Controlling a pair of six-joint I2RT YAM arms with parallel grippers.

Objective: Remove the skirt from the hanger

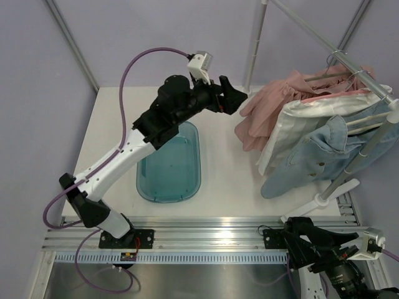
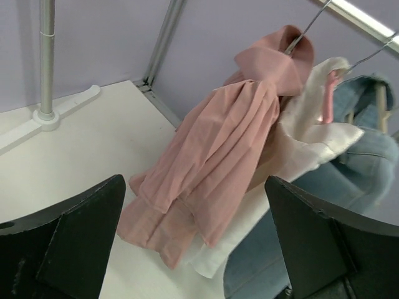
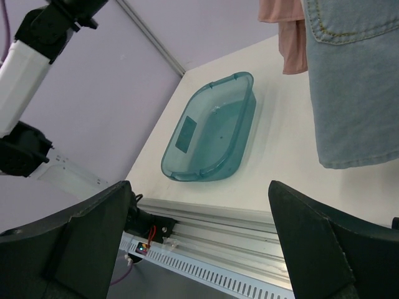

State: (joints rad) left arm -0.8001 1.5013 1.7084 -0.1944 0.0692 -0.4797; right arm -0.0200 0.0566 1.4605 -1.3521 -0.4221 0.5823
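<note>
Reaching step: left gripper (image 1: 232, 97), fingers spread, faces the pink skirt (image 1: 274, 103) at its 3 o'clock. Next it likely needs to close on the hem (right gripper (image 3: 199, 233) idle, fingers spread too).

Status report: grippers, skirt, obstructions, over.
Left gripper open, short of pink skirt. Right gripper open, at near edge. Skirt on hanger; white garment crowds behind.

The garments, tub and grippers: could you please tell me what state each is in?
pink skirt, hanging from the rail, hem above the table
white garment, hanging
denim garment, hanging
teal tub, empty
left gripper, open, apart from the skirt
right gripper, open, holding nothing
</note>
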